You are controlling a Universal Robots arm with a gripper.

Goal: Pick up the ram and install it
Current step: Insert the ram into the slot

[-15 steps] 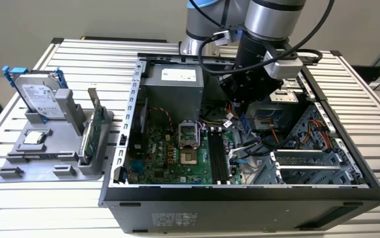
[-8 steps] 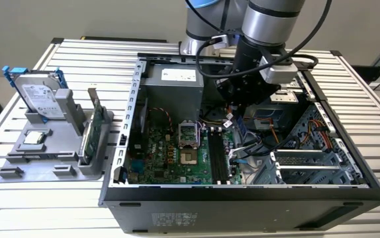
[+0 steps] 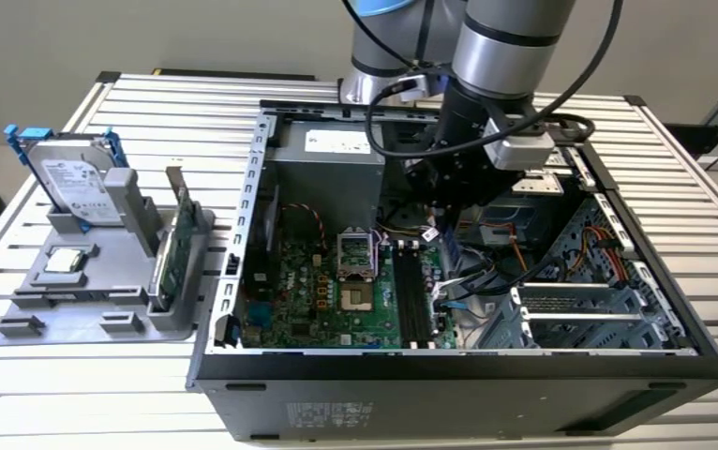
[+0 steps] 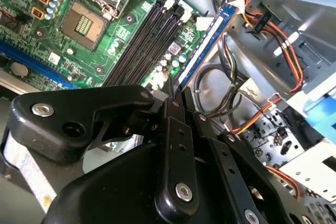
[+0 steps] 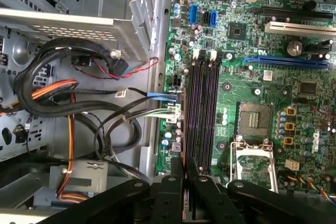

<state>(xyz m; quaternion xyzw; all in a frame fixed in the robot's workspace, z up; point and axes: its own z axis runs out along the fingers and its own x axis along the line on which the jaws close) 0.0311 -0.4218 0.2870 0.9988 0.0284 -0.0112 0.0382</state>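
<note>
The ram (image 4: 203, 45) was held edge-on in the gripper (image 4: 176, 95), a slim blue stick running out from between the fingertips and poised over the motherboard (image 4: 105, 40) in the second wrist view. Its line lay just beside the long black memory slots (image 4: 144, 38), on the side nearer the cable bundle; whether it touched the board could not be told. In the first wrist view the gripper (image 5: 184, 169) was clamped on a thin edge at its tips, above the near end of the slots (image 5: 202, 114). The jaws stood closed onto the stick, fingers (image 4: 178, 145) nearly parallel. Both slots looked unoccupied, white latches at their ends. The processor socket (image 5: 254, 121) sat just beside the slots, its metal frame raised. Orange, yellow and black cables (image 4: 278, 30) ran beside the board toward the drive cage. In the exterior view the arm (image 3: 509, 56) reached down into the open computer case (image 3: 459, 375), the gripper (image 3: 453, 202) low over the board. On the slatted table (image 3: 34, 375), at the exterior view's left, a grey holder tray (image 3: 97, 309) carried a hard drive (image 3: 78, 183) and an upright green card (image 3: 184, 239).
</note>
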